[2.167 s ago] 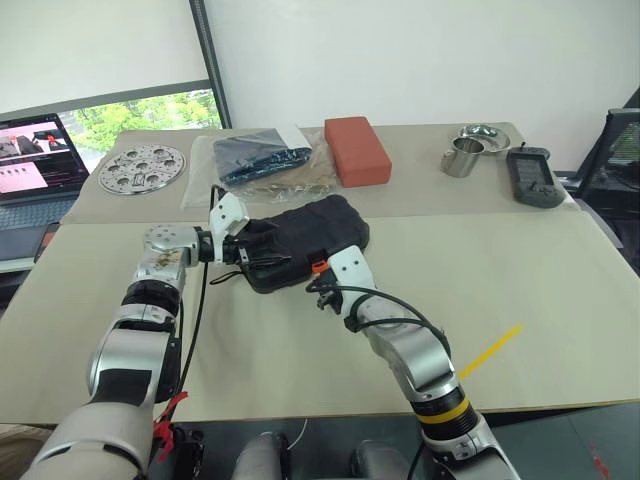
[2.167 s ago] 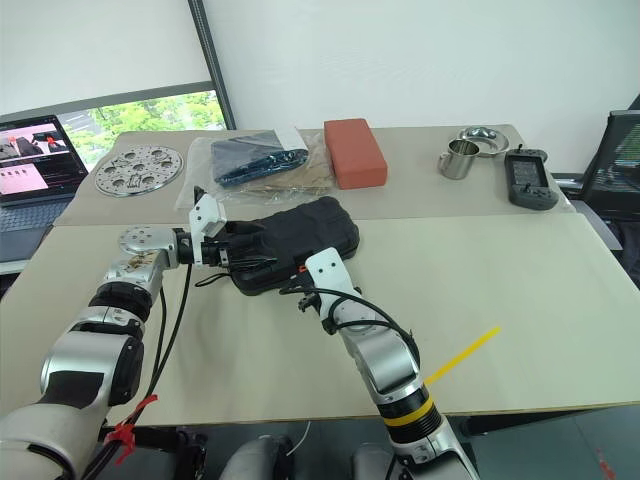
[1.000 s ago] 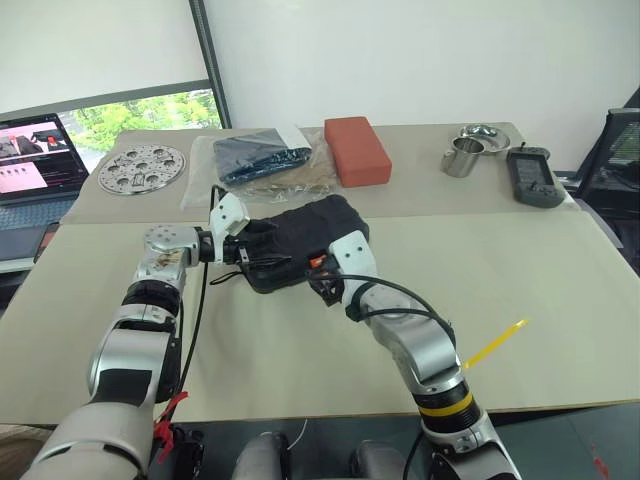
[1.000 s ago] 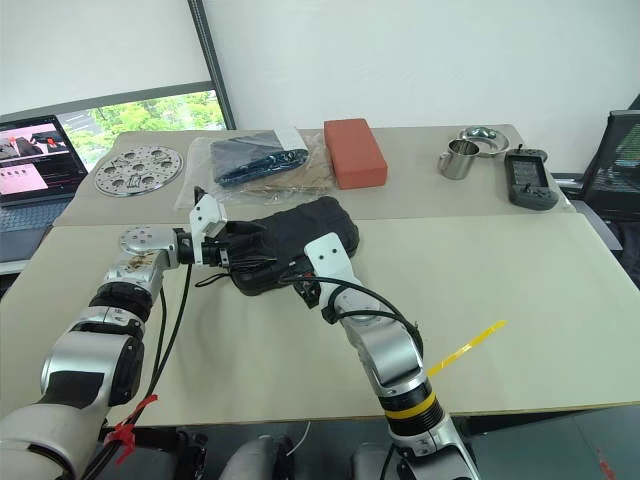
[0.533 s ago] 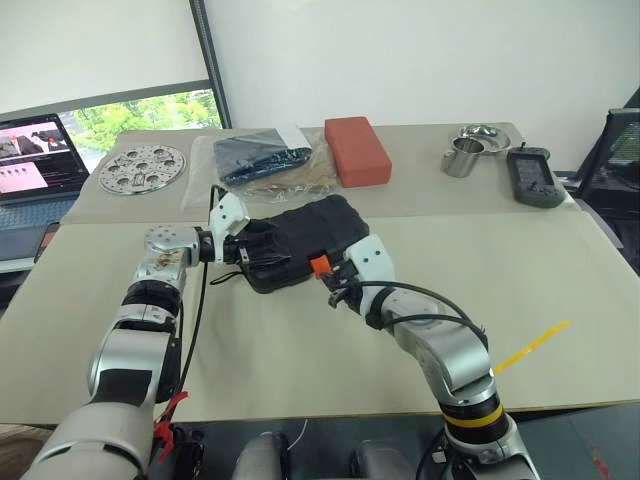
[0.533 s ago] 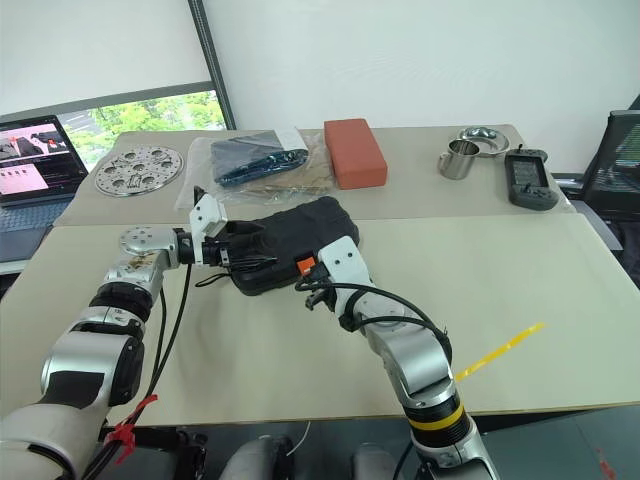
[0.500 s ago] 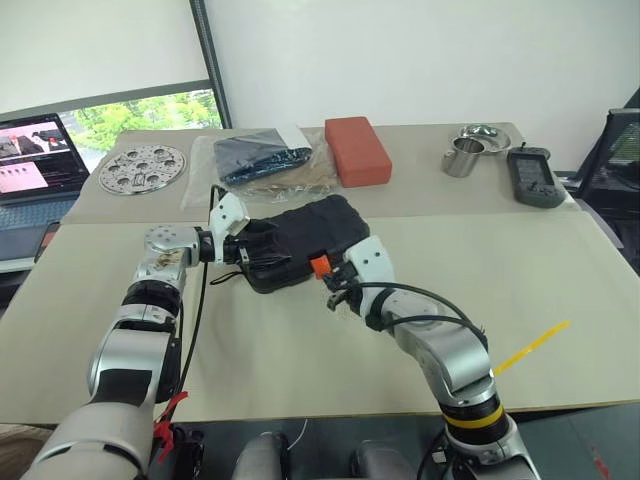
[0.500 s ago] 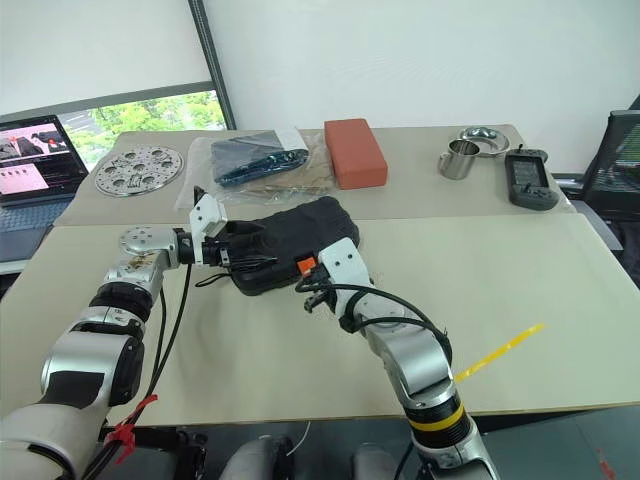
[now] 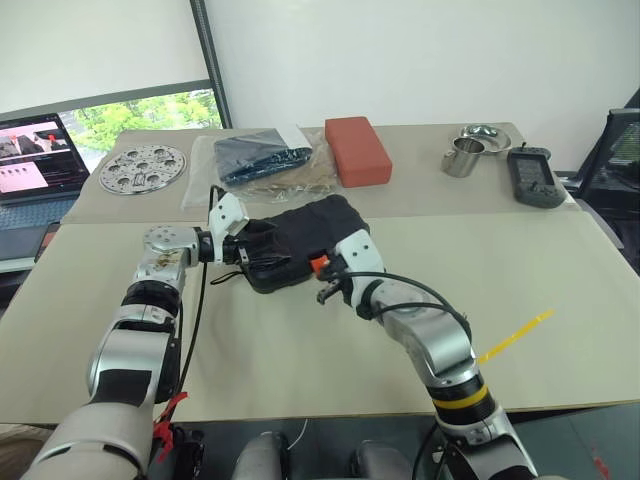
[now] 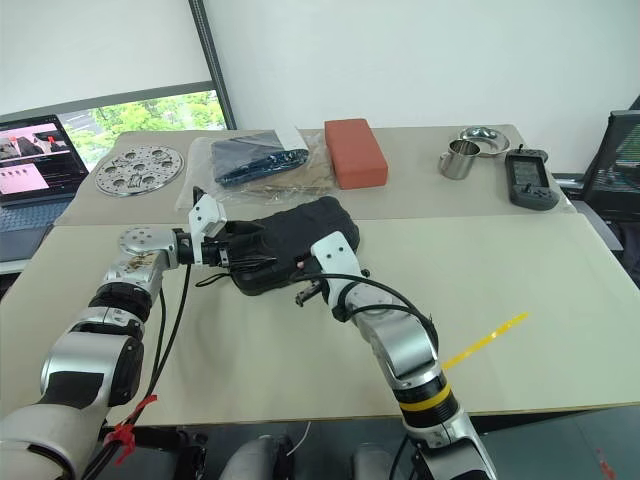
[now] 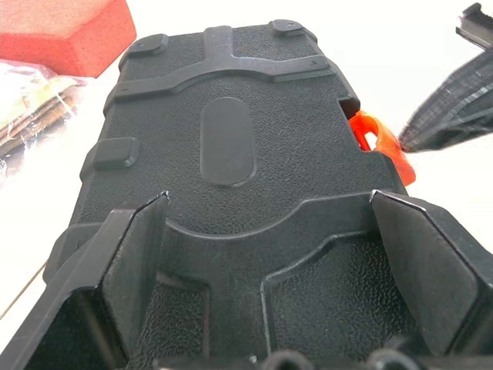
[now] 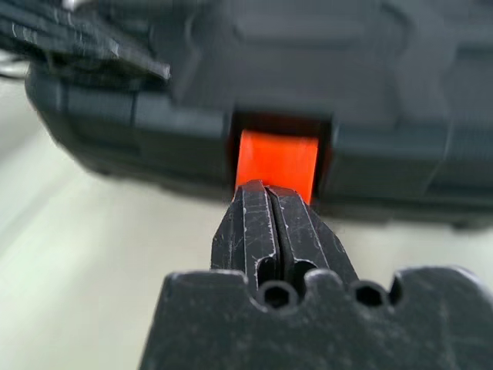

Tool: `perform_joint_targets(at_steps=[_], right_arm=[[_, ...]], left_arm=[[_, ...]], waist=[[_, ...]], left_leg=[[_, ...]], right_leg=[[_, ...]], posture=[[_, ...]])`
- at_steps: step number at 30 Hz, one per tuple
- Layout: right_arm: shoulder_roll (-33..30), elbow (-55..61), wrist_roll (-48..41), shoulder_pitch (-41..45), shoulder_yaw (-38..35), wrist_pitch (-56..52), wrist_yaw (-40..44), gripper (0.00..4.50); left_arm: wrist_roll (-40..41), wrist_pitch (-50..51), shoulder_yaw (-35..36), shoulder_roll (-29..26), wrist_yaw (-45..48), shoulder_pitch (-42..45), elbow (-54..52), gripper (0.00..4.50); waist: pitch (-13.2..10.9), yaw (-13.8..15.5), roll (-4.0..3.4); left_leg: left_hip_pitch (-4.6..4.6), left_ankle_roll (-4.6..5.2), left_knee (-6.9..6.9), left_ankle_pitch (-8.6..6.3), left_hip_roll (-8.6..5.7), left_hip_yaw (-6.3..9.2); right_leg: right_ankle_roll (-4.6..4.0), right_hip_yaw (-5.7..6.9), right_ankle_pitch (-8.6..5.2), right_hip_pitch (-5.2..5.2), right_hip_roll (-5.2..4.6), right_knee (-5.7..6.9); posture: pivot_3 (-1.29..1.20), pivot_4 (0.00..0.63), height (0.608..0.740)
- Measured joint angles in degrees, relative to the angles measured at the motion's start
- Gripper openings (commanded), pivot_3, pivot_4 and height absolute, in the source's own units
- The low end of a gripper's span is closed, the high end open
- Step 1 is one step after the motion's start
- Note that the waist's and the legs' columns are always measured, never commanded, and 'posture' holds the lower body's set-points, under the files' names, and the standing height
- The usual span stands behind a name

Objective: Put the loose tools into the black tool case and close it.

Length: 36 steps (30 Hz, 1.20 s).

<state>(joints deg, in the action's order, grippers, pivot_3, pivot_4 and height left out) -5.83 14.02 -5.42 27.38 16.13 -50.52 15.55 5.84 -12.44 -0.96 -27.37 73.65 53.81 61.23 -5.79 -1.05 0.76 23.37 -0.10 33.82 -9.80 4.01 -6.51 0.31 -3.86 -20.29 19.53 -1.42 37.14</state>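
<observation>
Black tool case (image 9: 300, 238) closed, orange latch (image 12: 277, 164) seemingly unfastened

One black tool case (image 9: 300, 242) lay closed on the table (image 9: 560, 290), and it carried one orange latch (image 12: 277, 163). There was one red-orange block (image 9: 356, 150) and one clear plastic bag (image 9: 262, 158) holding dark contents. One round perforated metal disc (image 9: 141, 168) was there, along with one metal cup (image 9: 459, 160) and one shallow metal bowl (image 9: 486, 134). One dark handheld device (image 9: 531, 176) with a screen sat among them. One laptop (image 9: 35, 160) stood open at the side. One strip of yellow tape (image 9: 515, 336) stuck out from the right arm. Two grippers counted in all: one left gripper (image 9: 246, 250) and one right gripper (image 12: 271, 214).
</observation>
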Motion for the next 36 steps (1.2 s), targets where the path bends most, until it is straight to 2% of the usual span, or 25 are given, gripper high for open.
perform_joint_targets(at_steps=[8,14,22,26,36], right_arm=[[0.79,-5.9,0.31,1.86,0.08,5.98,0.26,0.05],[0.12,-4.19,0.19,1.07,-0.26,5.52,0.23,0.05],[-5.49,6.79,-3.89,-0.38,-3.73,-0.92,4.88,0.05],[-11.08,6.4,-5.12,-3.54,-3.04,-1.52,9.36,0.05],[-9.18,0.96,-4.76,-2.08,-0.74,0.15,10.13,0.05]], left_arm=[[-0.05,0.0,0.0,-0.12,-0.05,-0.23,0.0,4.5],[-0.03,0.0,0.01,-0.12,-0.08,-0.23,-0.01,4.5],[-0.02,-0.01,0.01,-0.31,-0.23,-0.23,0.0,4.5],[-0.02,-0.02,0.03,-0.41,-0.27,-0.24,0.0,4.5],[-0.01,-0.04,0.03,-0.44,-0.35,-0.25,-0.01,4.5]], waist=[[0.0,-0.05,0.0],[0.0,0.04,0.0],[0.0,0.1,0.0],[-0.01,0.12,0.02],[-0.02,0.04,0.03]], left_leg=[[-0.13,-0.01,0.03,0.01,0.01,0.0],[-0.09,-0.01,0.02,0.01,0.04,0.02],[-0.07,0.02,-0.02,-0.01,0.02,0.02],[-0.04,0.04,0.01,-0.02,-0.03,0.01],[-0.06,0.04,0.02,-0.02,-0.01,0.01]], right_leg=[[0.0,0.0,0.0,-0.13,0.0,0.03],[0.0,0.0,0.0,-0.13,-0.03,0.02],[0.0,0.01,0.0,-0.12,-0.04,-0.04],[0.0,0.0,0.0,-0.12,-0.04,-0.06],[0.0,-0.01,0.0,-0.12,0.0,-0.05]], posture=[[0.0,0.15,0.74],[0.0,0.15,0.74],[0.0,0.15,0.74],[0.0,0.15,0.74],[0.0,0.15,0.74]])
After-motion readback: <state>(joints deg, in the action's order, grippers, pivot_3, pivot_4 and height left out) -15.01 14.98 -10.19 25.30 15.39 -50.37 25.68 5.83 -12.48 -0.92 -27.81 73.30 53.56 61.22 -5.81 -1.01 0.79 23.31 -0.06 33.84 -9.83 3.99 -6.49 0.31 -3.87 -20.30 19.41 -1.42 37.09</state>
